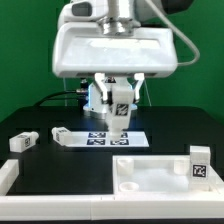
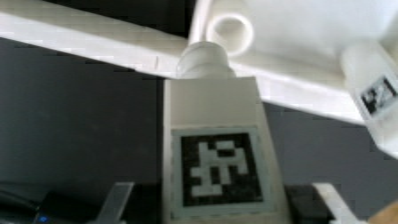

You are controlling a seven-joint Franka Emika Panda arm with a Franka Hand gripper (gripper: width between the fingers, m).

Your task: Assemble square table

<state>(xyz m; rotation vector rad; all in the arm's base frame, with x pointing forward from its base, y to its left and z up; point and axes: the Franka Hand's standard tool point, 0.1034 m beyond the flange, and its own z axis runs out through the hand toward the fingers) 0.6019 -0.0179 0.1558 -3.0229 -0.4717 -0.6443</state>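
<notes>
My gripper (image 1: 118, 98) hangs above the middle of the table, shut on a short white leg (image 1: 119, 106) with a black-and-white tag, held off the surface. In the wrist view the leg (image 2: 217, 120) runs out from between my fingers (image 2: 121, 200), and its far tip lies over the raised rim of the square tabletop (image 2: 107, 52), beside a round corner hole (image 2: 228, 30). The tabletop (image 1: 160, 172) lies at the front on the exterior view's right. A second leg (image 1: 200, 165) stands on its right edge and also shows in the wrist view (image 2: 374, 88).
The marker board (image 1: 100, 139) lies flat under the gripper. Two more loose legs lie on the exterior view's left, one (image 1: 22, 142) further out and one (image 1: 65, 133) beside the marker board. A low white border rail (image 1: 8, 176) runs along the front left.
</notes>
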